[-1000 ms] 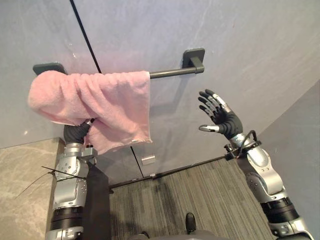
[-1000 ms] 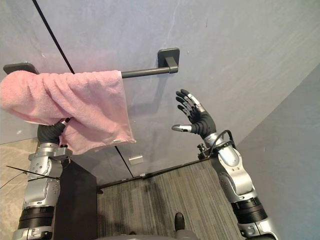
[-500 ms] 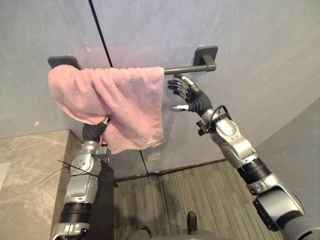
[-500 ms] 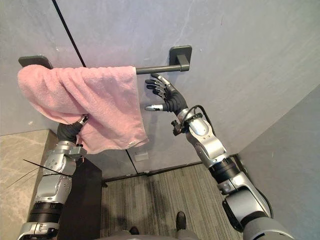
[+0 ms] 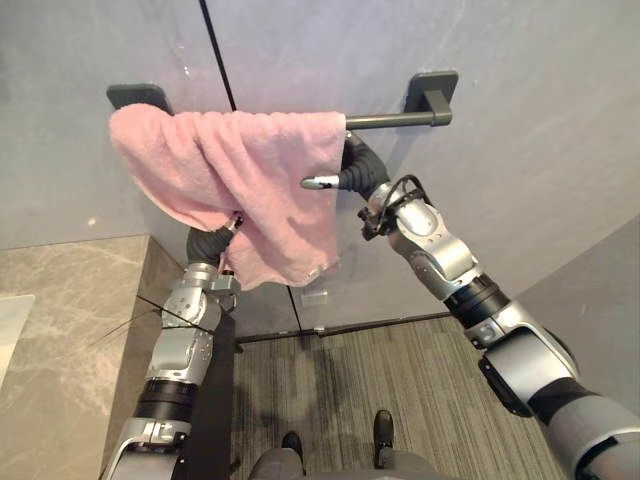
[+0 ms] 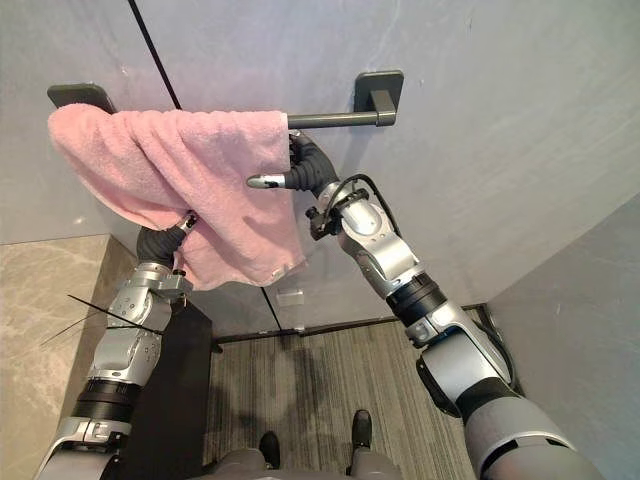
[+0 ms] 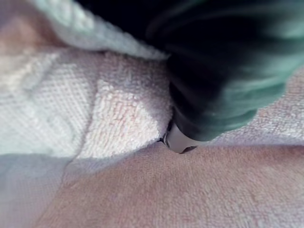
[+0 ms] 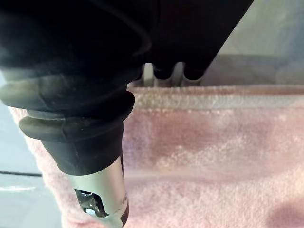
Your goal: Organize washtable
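Draped over towel bar (image 5: 395, 121), left part: pink towel (image 5: 240, 190), bunched at left end. Below bar, buried under towel: left hand (image 5: 210, 243); grip cannot be told. Moved in since a second ago from well right of towel: right hand (image 5: 355, 172), now at towel's right edge just below bar, partly behind cloth; grip cannot be told.

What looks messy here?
The pink towel hangs crooked on the towel bar: bunched up thick at the left end, its bottom edge slanting, the bar's right end bare. The right robot hand is at the towel's right edge; the left robot hand is under it.
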Robot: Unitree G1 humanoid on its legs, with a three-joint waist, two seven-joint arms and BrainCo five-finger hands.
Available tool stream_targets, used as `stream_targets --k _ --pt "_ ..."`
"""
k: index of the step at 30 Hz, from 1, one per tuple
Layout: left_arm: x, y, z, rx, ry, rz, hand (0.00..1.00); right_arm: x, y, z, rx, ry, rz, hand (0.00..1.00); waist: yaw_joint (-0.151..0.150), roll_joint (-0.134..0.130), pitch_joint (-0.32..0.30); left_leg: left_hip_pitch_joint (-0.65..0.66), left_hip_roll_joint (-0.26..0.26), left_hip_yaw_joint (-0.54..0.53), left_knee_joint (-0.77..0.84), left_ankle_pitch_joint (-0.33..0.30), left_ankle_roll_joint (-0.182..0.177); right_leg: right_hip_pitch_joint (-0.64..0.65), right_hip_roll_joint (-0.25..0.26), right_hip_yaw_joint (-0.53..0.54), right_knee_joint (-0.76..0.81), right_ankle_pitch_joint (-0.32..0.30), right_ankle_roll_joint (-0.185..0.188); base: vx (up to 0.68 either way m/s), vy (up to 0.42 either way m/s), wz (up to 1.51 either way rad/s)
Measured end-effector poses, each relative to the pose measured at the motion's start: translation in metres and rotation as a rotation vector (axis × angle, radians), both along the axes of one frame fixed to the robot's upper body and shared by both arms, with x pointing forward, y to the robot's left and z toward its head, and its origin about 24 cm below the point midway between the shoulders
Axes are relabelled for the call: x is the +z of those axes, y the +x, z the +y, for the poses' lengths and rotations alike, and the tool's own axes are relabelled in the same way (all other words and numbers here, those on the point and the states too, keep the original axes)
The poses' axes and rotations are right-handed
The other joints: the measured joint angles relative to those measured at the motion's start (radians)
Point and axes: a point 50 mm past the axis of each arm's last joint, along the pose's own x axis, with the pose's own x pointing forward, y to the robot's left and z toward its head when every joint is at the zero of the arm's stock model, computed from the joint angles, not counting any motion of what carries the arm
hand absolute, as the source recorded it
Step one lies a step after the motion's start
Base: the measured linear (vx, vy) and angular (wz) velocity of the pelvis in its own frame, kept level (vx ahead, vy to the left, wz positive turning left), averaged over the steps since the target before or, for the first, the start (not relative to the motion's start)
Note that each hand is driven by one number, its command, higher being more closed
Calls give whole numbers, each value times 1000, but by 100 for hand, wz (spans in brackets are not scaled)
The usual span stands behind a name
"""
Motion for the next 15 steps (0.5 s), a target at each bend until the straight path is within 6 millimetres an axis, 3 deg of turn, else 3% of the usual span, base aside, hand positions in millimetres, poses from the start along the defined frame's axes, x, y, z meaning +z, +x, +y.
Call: stream_targets --k 5,10,15 --pt "3 1 0 3 -2 -9 100 3 1 -5 -13 7 -6 100 -2 -3 1 0 9 2 1 0 -1 0 1 3 0 1 -1 -34 -20 -1" --pt "13 3 9 19 30 -36 100 19 8 -35 -109 41 -52 100 -3 -3 2 4 10 7 1 1 -2 0 5 6 0 7 -2 -13 -4 -3" --pt "28 7 17 42 36 -85 100 14 10 -57 -175 85 -35 100 -4 -7 1 7 10 12 3 1 -2 1 5 11 0 12 -1 -36 -5 -4"
